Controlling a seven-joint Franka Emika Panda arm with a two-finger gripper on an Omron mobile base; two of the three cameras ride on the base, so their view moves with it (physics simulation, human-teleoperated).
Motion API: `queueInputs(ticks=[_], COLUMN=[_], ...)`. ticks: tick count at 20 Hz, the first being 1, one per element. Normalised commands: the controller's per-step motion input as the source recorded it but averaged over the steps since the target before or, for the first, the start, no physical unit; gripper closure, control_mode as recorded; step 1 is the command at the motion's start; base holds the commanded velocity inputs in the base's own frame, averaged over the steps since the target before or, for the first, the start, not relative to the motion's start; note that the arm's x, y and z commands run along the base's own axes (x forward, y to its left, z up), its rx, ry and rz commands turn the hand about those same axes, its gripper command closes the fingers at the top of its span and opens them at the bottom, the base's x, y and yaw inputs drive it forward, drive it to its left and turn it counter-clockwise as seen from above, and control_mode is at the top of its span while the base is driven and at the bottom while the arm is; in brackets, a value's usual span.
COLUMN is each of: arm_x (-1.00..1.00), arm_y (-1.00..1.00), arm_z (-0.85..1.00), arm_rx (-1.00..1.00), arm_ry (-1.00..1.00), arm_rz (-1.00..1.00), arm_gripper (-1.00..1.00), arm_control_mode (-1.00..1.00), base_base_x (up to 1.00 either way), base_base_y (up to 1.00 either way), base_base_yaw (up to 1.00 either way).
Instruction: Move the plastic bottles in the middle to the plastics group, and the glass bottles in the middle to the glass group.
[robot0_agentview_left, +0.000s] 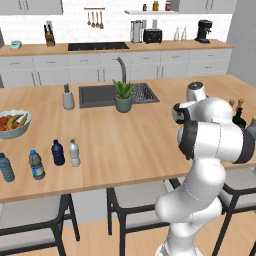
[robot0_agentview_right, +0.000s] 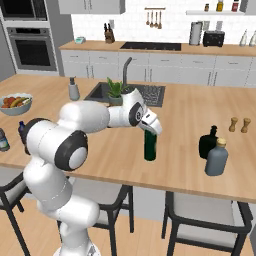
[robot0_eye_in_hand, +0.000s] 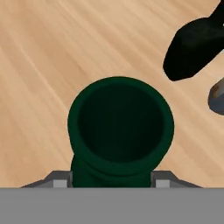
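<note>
Pincer (robot0_agentview_right: 150, 131) grips the neck of the green bottle (robot0_agentview_right: 150, 146), which we judge just touches or just clears the surface (robot0_agentview_right: 185, 120). We keep it upright and set it down short of the black bottle (robot0_agentview_right: 207, 142) and grey-blue bottle (robot0_agentview_right: 216, 157) beside the pincer, avoiding contact.

You get even, bright, rendered light with soft shadows under the bottles on the wooden counter (robot0_agentview_right: 190, 125), no glare, and slightly soft, low-resolution edges throughout.
</note>
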Motion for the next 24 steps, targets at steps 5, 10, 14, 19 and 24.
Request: queueInputs(ticks=[5,10,14,19,24], arm_x=[0.00,0.00,0.01,0.03,0.22], arm_y=[-0.98,-0.88,-0.53,-0.05,0.00], arm_z=[0.02,0.00,0.00,0.00,0.00], arm_rx=[0.00,0.00,0.00,0.00,0.00], arm_ry=[0.00,0.00,0.00,-0.03,-0.11], arm_rz=[-0.35,-0.32,-0.23,-0.11,-0.08], arm_gripper=[1.00,1.00,1.00,1.00,1.00], arm_control_mode=[-1.00,-1.00,-1.00,-1.00,-1.00], base_base_x=[0.00,0.00,0.00,0.00,0.00], base_base_y=[0.00,0.00,0.00,0.00,0.00], base_base_yaw=[0.00,0.00,0.00,0.00,0.00])
